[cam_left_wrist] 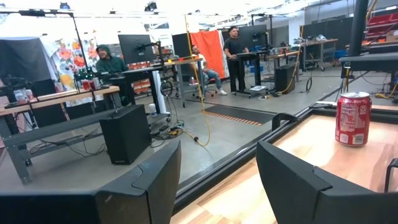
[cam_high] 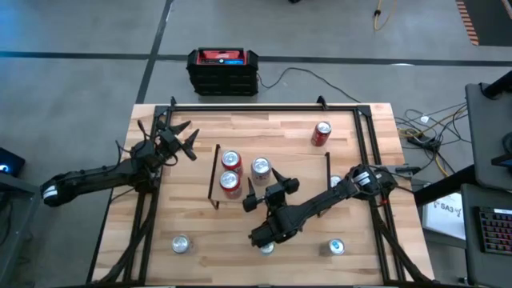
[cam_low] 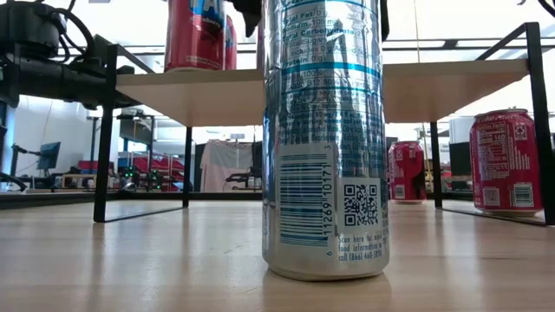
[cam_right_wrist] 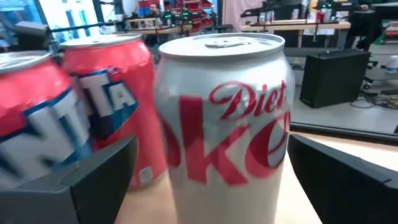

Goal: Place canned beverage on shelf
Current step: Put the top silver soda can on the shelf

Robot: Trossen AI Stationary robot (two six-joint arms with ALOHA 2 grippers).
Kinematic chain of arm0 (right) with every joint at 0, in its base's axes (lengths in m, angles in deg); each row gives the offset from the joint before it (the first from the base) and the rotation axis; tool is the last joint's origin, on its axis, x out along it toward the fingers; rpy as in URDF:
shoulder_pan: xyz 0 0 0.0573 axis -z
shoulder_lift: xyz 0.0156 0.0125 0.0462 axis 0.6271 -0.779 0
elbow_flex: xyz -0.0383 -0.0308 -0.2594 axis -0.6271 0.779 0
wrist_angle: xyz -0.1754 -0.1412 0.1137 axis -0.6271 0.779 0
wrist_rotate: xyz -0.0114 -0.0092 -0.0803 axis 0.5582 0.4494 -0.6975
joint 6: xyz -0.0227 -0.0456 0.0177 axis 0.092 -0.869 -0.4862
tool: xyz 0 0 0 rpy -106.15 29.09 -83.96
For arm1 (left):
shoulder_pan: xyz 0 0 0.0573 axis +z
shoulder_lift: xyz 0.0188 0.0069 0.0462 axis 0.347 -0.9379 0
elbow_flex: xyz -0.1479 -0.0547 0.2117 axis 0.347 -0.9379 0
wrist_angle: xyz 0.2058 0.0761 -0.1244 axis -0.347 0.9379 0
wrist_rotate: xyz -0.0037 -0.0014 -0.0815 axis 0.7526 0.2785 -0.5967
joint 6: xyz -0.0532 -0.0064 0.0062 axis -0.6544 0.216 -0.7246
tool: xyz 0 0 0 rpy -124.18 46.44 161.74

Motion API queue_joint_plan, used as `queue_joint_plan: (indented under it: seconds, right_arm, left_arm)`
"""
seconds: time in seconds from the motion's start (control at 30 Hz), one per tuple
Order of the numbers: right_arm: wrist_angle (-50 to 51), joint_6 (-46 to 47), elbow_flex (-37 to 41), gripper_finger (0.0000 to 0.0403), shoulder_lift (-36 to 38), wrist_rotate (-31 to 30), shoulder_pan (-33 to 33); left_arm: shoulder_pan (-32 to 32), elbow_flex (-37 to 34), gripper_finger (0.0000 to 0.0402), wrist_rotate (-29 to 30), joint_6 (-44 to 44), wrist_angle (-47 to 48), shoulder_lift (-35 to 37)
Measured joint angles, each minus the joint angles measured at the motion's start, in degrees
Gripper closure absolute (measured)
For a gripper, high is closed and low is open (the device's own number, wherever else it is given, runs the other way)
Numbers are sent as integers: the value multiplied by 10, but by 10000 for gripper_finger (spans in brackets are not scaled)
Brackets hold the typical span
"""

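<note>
High view shows the silver Diet Coke can point(cam_high: 261, 167) standing upright on the shelf point(cam_high: 304, 172), just beside two red cans point(cam_high: 230, 160) already set there in a close pair. The right gripper point(cam_high: 262, 186) sits just in front of that silver can with its fingers spread wide; in the right wrist view the can point(cam_right_wrist: 224, 118) stands between the two dark fingers point(cam_right_wrist: 93, 174) with a gap on either side, so nothing is being squeezed. It looks released and resting on its own base.

By my judgement this placement is essentially done, and what remains for this can is for the arm to draw back without nudging it into its red neighbours point(cam_right_wrist: 109, 99).

More cans wait on the tabletop point(cam_high: 200, 128): a red one point(cam_high: 322, 134) near the far edge, and three silver-topped ones point(cam_high: 181, 244) along the near edge, one of them filling the low view point(cam_low: 325, 139). If all are meant for the shelf, much is left.

The left gripper point(cam_high: 182, 138) waits over the table's far left corner, fingers partly apart and holding nothing, as the left wrist view point(cam_left_wrist: 217, 180) confirms.
</note>
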Motion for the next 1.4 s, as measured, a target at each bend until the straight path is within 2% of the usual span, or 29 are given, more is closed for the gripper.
queue_joint_plan:
  seconds: [0.33,1.4]
  right_arm:
    - [-23,0,1,3,0,9,28]
    - [-26,-9,2,3,0,15,43]
  left_arm:
    - [0,0,207,0,0,0,0]
    - [0,0,207,0,0,0,0]
